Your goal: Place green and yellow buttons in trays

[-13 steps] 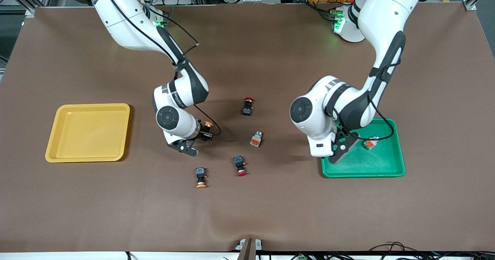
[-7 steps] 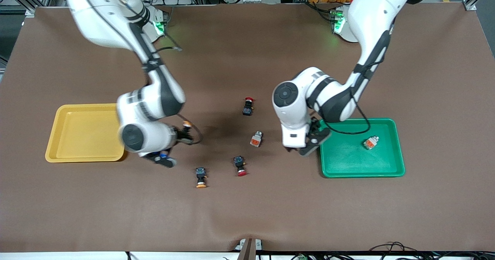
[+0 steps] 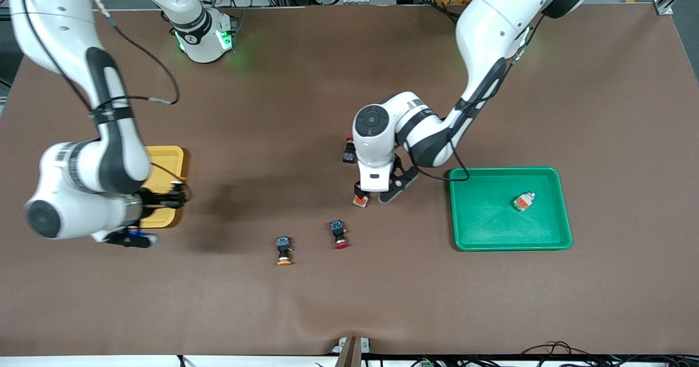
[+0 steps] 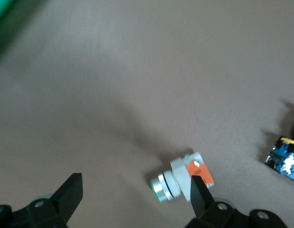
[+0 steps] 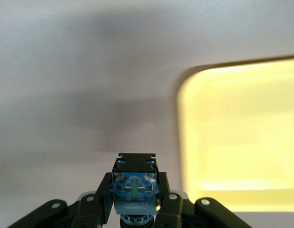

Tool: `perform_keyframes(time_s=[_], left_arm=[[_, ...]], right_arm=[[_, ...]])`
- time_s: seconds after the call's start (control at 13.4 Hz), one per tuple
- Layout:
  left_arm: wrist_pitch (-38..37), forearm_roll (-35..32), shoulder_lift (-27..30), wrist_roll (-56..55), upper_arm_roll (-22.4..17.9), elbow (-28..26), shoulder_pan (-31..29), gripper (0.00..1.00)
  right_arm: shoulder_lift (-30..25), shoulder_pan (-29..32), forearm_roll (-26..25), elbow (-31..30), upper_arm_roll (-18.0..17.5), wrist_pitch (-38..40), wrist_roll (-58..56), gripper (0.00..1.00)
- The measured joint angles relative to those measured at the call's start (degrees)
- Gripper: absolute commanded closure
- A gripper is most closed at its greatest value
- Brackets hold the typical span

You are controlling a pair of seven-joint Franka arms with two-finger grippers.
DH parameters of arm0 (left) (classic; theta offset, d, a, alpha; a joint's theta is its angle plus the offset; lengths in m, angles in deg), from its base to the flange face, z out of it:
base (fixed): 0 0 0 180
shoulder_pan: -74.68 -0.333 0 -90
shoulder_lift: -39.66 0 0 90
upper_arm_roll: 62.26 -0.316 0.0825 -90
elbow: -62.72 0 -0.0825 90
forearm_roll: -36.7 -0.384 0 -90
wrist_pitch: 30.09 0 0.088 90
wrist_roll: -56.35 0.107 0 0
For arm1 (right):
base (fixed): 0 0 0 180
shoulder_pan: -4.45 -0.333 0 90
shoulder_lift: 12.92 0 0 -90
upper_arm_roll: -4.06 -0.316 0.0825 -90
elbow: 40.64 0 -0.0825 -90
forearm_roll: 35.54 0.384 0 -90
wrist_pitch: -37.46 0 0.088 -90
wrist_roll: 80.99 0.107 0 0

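Observation:
My right gripper [image 3: 166, 196] is shut on a black-bodied button [image 5: 135, 183], held well above the table at the edge of the yellow tray [image 3: 166, 162]; the tray also shows in the right wrist view [image 5: 237, 142]. My left gripper [image 3: 377, 194] is open, low over a silver-white block with an orange face [image 3: 359, 201]. In the left wrist view [image 4: 135, 194] one fingertip [image 4: 199, 192] is right by the block [image 4: 178, 176]. The green tray [image 3: 486, 230] holds another silver-white block [image 3: 523, 201]. A black button with an orange-yellow cap [image 3: 284, 249] lies on the table.
A red-capped black button [image 3: 339, 234] lies nearer the front camera than the left gripper. Another red-capped button [image 3: 348, 153] is partly hidden by the left arm's wrist. My right arm covers much of the yellow tray.
My right arm has swung toward the yellow tray with the black button in it. My left arm has moved from the green tray to over the silver-white block on the table.

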Motion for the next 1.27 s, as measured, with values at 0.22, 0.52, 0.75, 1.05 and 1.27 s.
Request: perform_keyframes(time_s=[0.22,0.52,0.75,1.05,1.27], left_arm=[[3.39,0.05,-1.53,-10.94,-0.06,0.42,0.74,0.0],[4.4,0.05,-2.91,-20.58,-0.14,2.65,0.82,0.0],[4.89,0.05,-4.09,-22.63,-0.27,3.76,1.31,0.0],[5.18,0.05,-5.67,-21.21,-0.57,4.09,2.1,0.0],[5.22,0.05,-6.09,-20.7,-0.75,4.22,2.11,0.0]], right_arm=[[0.07,6.66,-1.91,-0.14,0.06,0.0,-11.49,1.0],[1.68,15.03,-2.9,-0.51,0.03,-1.38,-23.9,1.0],[3.44,19.14,-3.23,-2.44,0.01,-3.65,-31.59,1.0],[4.64,21.61,-3.23,-6.87,-0.07,-7.82,-34.98,1.0],[4.65,21.71,-3.23,-9.11,-0.1,-11.18,-35.49,1.0]])
